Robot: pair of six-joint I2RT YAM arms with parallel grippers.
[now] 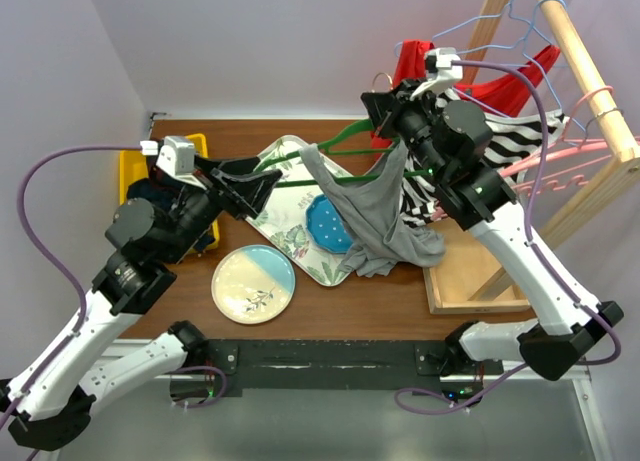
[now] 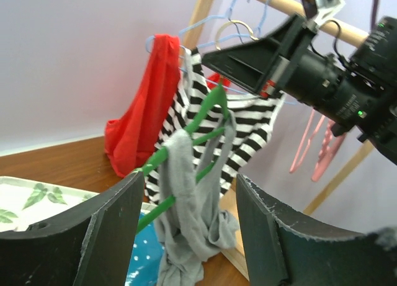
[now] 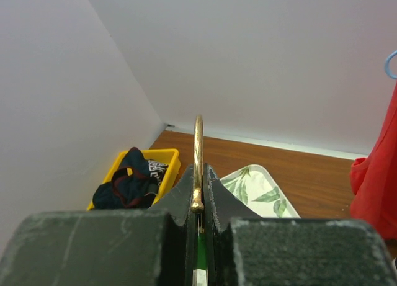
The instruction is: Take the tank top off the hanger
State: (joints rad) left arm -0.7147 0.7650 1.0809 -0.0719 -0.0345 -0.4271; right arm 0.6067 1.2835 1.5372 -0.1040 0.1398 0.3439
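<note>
A grey tank top (image 1: pixel 376 217) hangs bunched from a green hanger (image 1: pixel 340 141) held in the air over the table. My right gripper (image 1: pixel 380 107) is shut on the hanger's brass hook (image 3: pixel 198 156), with the green hanger neck (image 3: pixel 201 252) showing between its fingers. In the left wrist view the tank top (image 2: pixel 189 218) drapes over the green hanger (image 2: pixel 205 118), straight ahead between my fingers. My left gripper (image 1: pixel 268 181) is open and empty, just left of the hanger's left end, apart from the cloth.
A leaf-patterned tray (image 1: pixel 285 226) holds a blue dotted plate (image 1: pixel 328 224). A cream and blue plate (image 1: pixel 253 284) lies in front. A yellow bin (image 1: pixel 133 171) with dark clothes sits at the left. A wooden rack (image 1: pixel 585 71) at the right carries red and striped garments on hangers.
</note>
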